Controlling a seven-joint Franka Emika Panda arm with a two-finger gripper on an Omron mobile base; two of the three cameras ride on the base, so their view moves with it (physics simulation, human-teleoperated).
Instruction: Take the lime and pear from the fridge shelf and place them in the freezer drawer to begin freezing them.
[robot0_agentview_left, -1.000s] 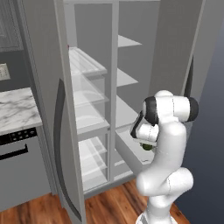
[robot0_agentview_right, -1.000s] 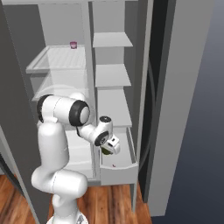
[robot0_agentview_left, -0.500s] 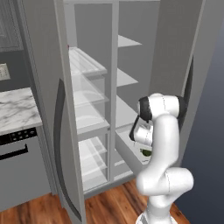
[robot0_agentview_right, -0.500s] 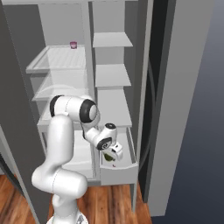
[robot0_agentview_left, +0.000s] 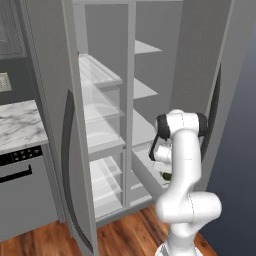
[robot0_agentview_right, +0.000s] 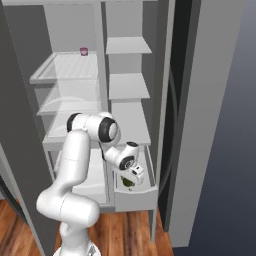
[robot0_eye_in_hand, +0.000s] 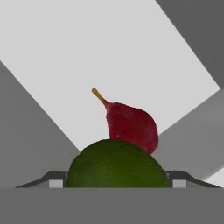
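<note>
1. Pear (robot0_eye_in_hand: 131, 125) first: it is dark red with a thin stalk, and it lies on the pale floor of the freezer drawer (robot0_agentview_right: 135, 193), in the middle of the hand view. That fruit looks done.

2. Lime (robot0_eye_in_hand: 116, 164) next: it is the dark green ball at the bottom middle of the hand view, right in front of the pear and very close to the camera. In the right base view it shows as a small dark green spot (robot0_agentview_right: 128, 183) inside the drawer, low and a bit right of the middle.

3. Gripper (robot0_agentview_right: 134, 177) sits low over the drawer, just above the lime. The lime fills the space between the two tips, so the jaws seem to be closed around it, but the tips are mostly hidden, so this is a guess.

4. Fridge shelf (robot0_agentview_right: 62, 67) in the upper left of the right base view has no fruit on it. A small pink cup (robot0_agentview_right: 83, 51) stands at its back.

5. What is left, I think: let the lime go so it rests beside the pear, then lift the arm out. The drawer is pulled out.
</note>
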